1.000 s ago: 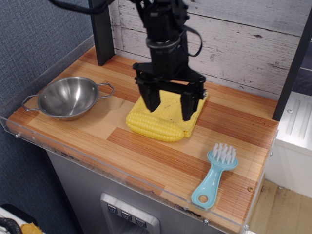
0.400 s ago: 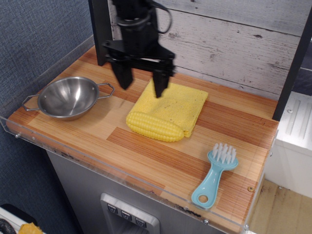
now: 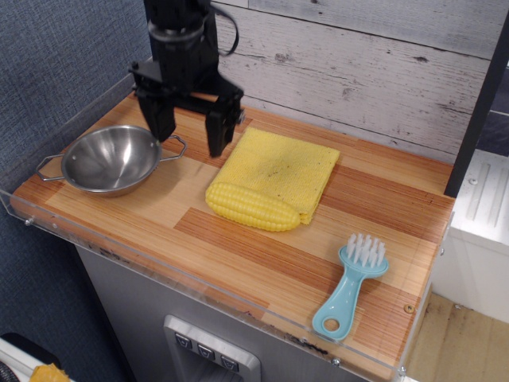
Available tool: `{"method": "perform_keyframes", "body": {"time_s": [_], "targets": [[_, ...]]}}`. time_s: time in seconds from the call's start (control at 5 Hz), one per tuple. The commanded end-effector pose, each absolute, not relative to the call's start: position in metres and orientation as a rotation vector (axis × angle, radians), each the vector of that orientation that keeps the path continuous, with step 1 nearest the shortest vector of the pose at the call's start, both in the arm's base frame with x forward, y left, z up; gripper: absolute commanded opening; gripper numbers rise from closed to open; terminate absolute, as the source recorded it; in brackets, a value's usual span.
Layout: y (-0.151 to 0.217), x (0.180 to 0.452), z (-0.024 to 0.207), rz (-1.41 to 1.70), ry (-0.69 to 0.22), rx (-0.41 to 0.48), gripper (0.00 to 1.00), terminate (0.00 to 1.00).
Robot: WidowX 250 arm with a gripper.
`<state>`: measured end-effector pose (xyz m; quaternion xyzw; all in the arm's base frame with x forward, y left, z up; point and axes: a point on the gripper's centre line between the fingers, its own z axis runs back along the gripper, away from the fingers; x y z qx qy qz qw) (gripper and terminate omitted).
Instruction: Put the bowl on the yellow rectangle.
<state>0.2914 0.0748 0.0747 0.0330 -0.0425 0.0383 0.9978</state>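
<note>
The shiny steel bowl (image 3: 111, 159) with two wire loop handles sits on the wooden counter at the left. The yellow folded cloth (image 3: 277, 169) lies flat in the middle of the counter. My black gripper (image 3: 191, 134) hangs open and empty above the counter, between the bowl and the cloth, over the bowl's right handle. Its left finger is near the bowl's right rim, its right finger near the cloth's left edge.
A yellow plastic corn cob (image 3: 252, 207) lies on the cloth's front edge. A light blue brush (image 3: 350, 285) lies at the front right. A clear acrylic lip (image 3: 199, 280) runs along the counter's front. A wood-plank wall stands behind.
The gripper has moved left, from over the cloth to the gap between the cloth and the bowl. It stays open. The bowl, cloth, corn and brush have not moved.
</note>
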Motion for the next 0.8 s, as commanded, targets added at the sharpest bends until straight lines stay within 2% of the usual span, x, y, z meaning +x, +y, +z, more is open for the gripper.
{"method": "perform_keyframes", "body": {"time_s": [0.0, 0.6], "targets": [[0.085, 0.288, 0.071, 0.061, -0.064, 0.104, 1.00, 0.00], [0.088, 0.288, 0.043, 0.045, 0.028, 0.130, 1.00, 0.00]]}}
